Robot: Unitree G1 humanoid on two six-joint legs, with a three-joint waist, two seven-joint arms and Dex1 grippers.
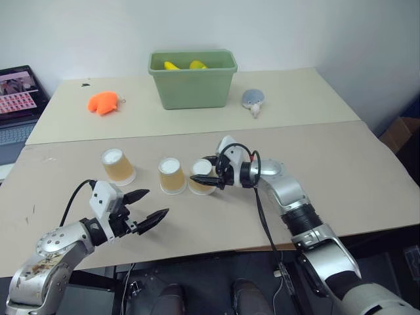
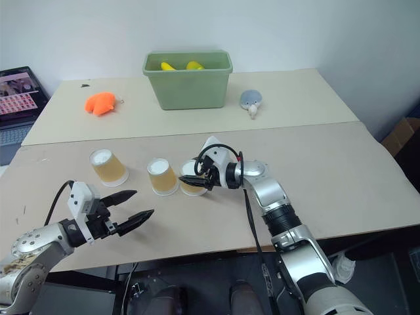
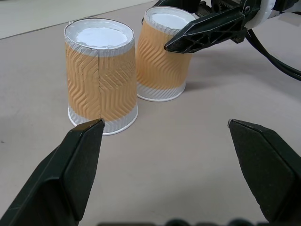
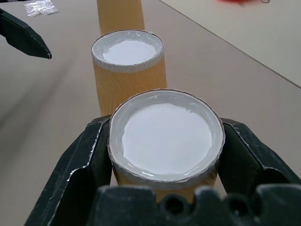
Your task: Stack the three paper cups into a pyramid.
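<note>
Three ribbed kraft cups, inverted, white bases up; right gripper (image 1: pixel 205 178) pinches the right cup (image 1: pixel 201 177), beside middle cup (image 1: pixel 172 175). Left cup (image 1: pixel 118 165) apart; left gripper (image 1: pixel 148 208) spread, empty. Green plastic bin (image 1: pixel 193 79) holds yellow items (image 1: pixel 171 65).

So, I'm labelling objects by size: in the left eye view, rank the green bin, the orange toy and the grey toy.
1. Green bin, clearly largest.
2. Orange toy.
3. Grey toy, slightly smaller than the orange one; the gap is small, so treat them as near equal.

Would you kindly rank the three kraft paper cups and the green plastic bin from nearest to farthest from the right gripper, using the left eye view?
1. Right-hand kraft paper cup, between its fingers.
2. Middle cup, beside it.
3. Left cup, along the row.
4. Green plastic bin, at the table's back.
</note>
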